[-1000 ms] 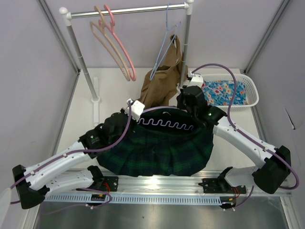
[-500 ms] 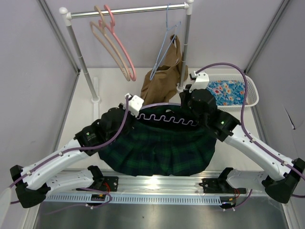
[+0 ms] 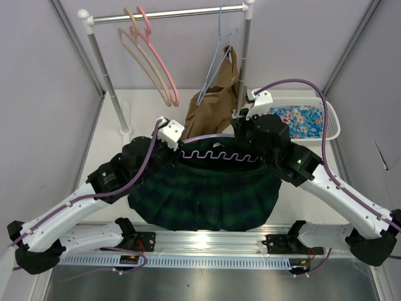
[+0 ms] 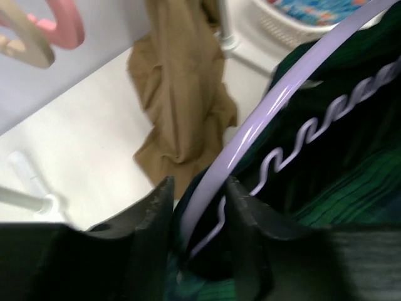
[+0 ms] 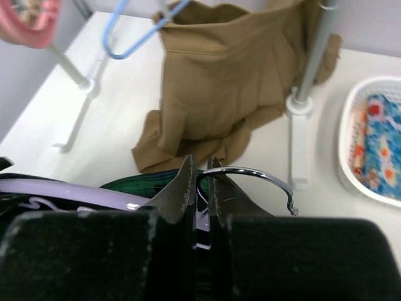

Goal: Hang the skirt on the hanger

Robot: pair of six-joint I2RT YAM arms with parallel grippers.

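Observation:
The plaid skirt (image 3: 207,194) hangs spread from the lavender hanger (image 3: 216,153), whose wavy bar shows along the dark waistband. My left gripper (image 3: 168,149) is opening around the hanger's left end. In the left wrist view its fingers (image 4: 153,213) stand open round the lavender arm (image 4: 294,81) and the dark waistband (image 4: 351,188). My right gripper (image 3: 250,133) is at the hanger's middle. In the right wrist view it (image 5: 200,179) is shut on the hanger's neck, and the chrome hook (image 5: 263,179) curves out to the right. The skirt (image 5: 144,182) shows just behind the jaws.
A clothes rail (image 3: 169,14) spans the back with a pink hanger (image 3: 160,59), a tan hanger (image 3: 141,59) and a thin blue hanger (image 3: 216,59). A tan-brown garment (image 3: 210,106) hangs by the right post (image 3: 244,63). A white basket (image 3: 326,122) with blue floral cloth stands at the right.
Both arms have carried the hanger and skirt a little higher. The skirt's hem still hangs by the near edge. The right grip is unchanged, but the left gripper is opening.

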